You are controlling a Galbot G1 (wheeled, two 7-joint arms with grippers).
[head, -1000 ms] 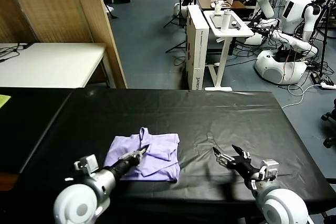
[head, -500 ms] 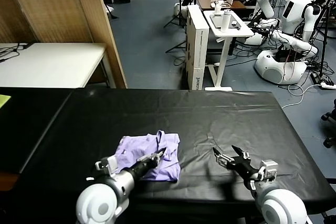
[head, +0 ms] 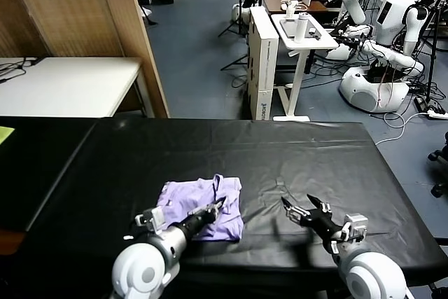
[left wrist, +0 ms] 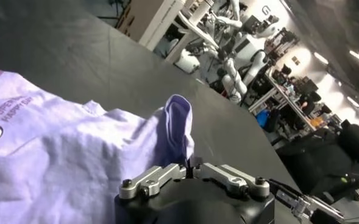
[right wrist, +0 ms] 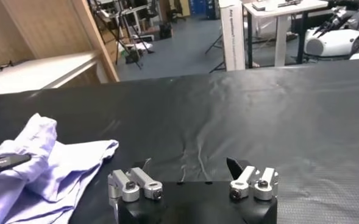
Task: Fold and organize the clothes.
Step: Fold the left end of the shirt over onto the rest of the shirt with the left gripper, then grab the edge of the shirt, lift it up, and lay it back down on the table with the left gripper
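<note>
The lavender T-shirt (head: 203,204) lies bunched on the black table (head: 301,152), near the front, left of centre. My left gripper (head: 218,204) is shut on a raised fold of the T-shirt (left wrist: 178,125) at its right edge; small purple print shows on the fabric in the left wrist view. The T-shirt also shows in the right wrist view (right wrist: 42,164). My right gripper (head: 306,209) is open and empty over bare table, to the right of the T-shirt; it also shows in its own wrist view (right wrist: 188,170).
A white table (head: 70,85) and a wooden partition (head: 112,26) stand behind on the left. Beyond the far edge are a white desk (head: 301,33), boxes and other robots (head: 392,19). The tablecloth has wrinkles (head: 280,187) between the grippers.
My left gripper has dragged the shirt's fold to the right, so the shirt is bunched narrower than a second ago. The right gripper has barely moved.
</note>
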